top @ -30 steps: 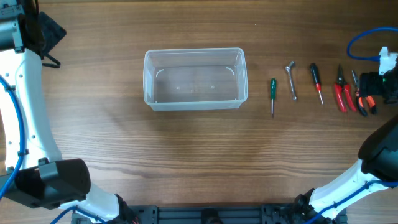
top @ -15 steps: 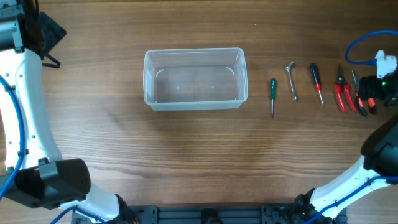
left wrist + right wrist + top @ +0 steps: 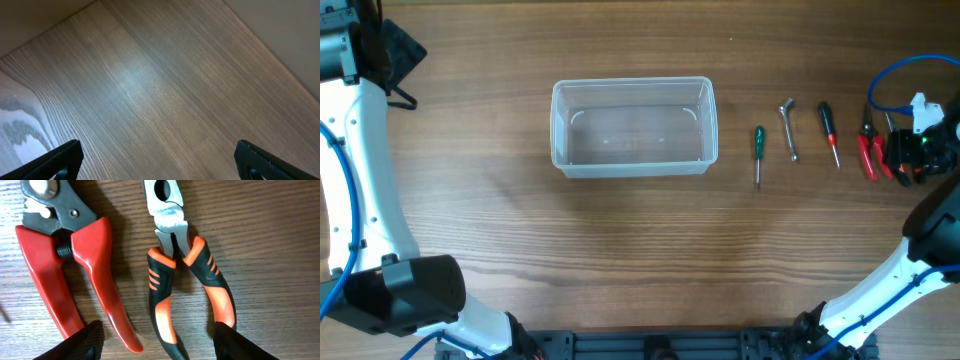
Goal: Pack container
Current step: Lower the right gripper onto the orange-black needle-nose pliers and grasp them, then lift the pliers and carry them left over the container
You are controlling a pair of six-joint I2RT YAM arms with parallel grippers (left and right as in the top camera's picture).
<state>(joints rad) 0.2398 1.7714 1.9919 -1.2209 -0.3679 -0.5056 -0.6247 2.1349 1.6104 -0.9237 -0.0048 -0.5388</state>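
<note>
The clear container (image 3: 633, 127) stands left of centre with nothing in it. To its right a row of tools lies on the table: a green screwdriver (image 3: 758, 150), a silver wrench (image 3: 788, 128), a red-and-black screwdriver (image 3: 829, 132), red-handled cutters (image 3: 75, 265) and orange-and-black pliers (image 3: 172, 295). My right gripper (image 3: 160, 345) is open and low over the far right of the row. Its fingers straddle both pliers handles and one red cutter handle. The right finger (image 3: 245, 342) meets the tip of the outer pliers handle. My left gripper (image 3: 160, 162) is wide open over bare wood at the far left.
The table's far edge (image 3: 50, 30) shows close behind the left gripper. A blue cable (image 3: 890, 75) loops above the right wrist. The red cutters (image 3: 868, 150) lie right beside the pliers, handles almost touching.
The right gripper has moved left and down over the orange-and-black pliers, now covering most of them in the overhead view, and its jaws have narrowed. The left arm has not moved.
</note>
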